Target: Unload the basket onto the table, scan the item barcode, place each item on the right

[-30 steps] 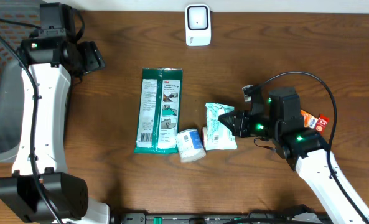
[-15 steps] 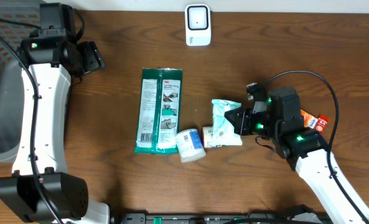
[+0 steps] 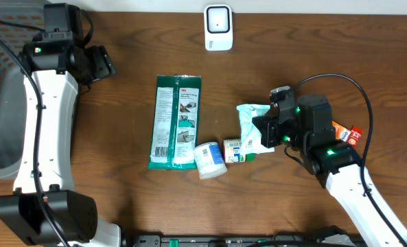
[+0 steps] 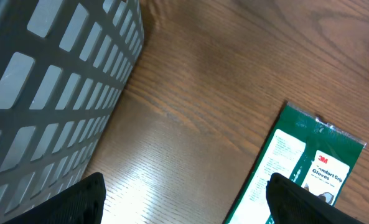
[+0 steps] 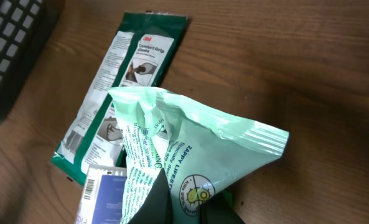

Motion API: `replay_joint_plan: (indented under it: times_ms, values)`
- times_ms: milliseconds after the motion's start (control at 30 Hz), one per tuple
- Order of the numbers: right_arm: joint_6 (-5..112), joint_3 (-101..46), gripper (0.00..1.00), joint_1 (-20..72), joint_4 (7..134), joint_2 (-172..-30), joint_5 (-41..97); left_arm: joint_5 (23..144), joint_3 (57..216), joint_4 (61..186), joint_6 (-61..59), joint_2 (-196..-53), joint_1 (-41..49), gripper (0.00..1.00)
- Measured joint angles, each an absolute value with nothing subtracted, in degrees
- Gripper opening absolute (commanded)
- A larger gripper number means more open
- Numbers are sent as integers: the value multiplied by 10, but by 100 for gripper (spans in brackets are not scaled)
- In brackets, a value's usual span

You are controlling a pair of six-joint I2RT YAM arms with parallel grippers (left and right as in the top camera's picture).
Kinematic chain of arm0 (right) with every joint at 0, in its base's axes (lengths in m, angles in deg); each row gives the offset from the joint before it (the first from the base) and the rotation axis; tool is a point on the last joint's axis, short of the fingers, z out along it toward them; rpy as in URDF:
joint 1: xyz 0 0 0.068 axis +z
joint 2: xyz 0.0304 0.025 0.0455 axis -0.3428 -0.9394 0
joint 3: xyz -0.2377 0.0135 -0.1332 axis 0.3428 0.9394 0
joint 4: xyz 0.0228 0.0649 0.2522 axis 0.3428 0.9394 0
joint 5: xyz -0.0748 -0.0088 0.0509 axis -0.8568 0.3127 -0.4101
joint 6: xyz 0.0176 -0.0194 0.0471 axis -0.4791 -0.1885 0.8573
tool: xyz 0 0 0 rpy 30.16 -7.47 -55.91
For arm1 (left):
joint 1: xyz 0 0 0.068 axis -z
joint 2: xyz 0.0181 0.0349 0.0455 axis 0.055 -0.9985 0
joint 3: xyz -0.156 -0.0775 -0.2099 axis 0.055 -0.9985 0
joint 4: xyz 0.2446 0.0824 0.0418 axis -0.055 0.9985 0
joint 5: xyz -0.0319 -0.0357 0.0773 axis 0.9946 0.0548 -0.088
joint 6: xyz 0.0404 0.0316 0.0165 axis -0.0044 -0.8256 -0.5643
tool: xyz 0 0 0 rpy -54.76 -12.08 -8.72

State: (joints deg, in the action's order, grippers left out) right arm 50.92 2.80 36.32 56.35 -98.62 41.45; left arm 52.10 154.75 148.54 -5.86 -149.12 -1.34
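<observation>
Over on the right, the right arm (image 3: 347,185) reaches up from the lower corner, its wrist bent to point left across the brown wooden worktop (image 3: 121,171). The right arm's jaws are clamped tight on the pale green crinkly plastic pouch (image 3: 250,120), pinching it at its right-hand end. From the wrist we see the pouch fanning out ahead of the dark fingertips (image 5: 153,205), its printed face towards us. It sits right of centre, its lower edge over a small white-and-yellow bottle (image 3: 236,151), which lies just beside a white round tub (image 3: 210,160). Left of those lies a long flat green glove packet (image 3: 177,122).

The white boxy scanner (image 3: 217,27) stands at the far edge, well apart from the pouch.

The left arm (image 3: 49,123) stretches straight up the left side, wrist turned right. The left arm's jaws gape wide, gripping nothing, near a grey plastic mesh basket (image 4: 47,81).
</observation>
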Motion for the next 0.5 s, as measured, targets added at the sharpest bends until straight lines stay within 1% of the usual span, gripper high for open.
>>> replay_joint_plan:
  times_ms: [500]
  values:
    - [511,28,1,363,544,-986,428,521,1548,1485,-59,-1491,-13,82]
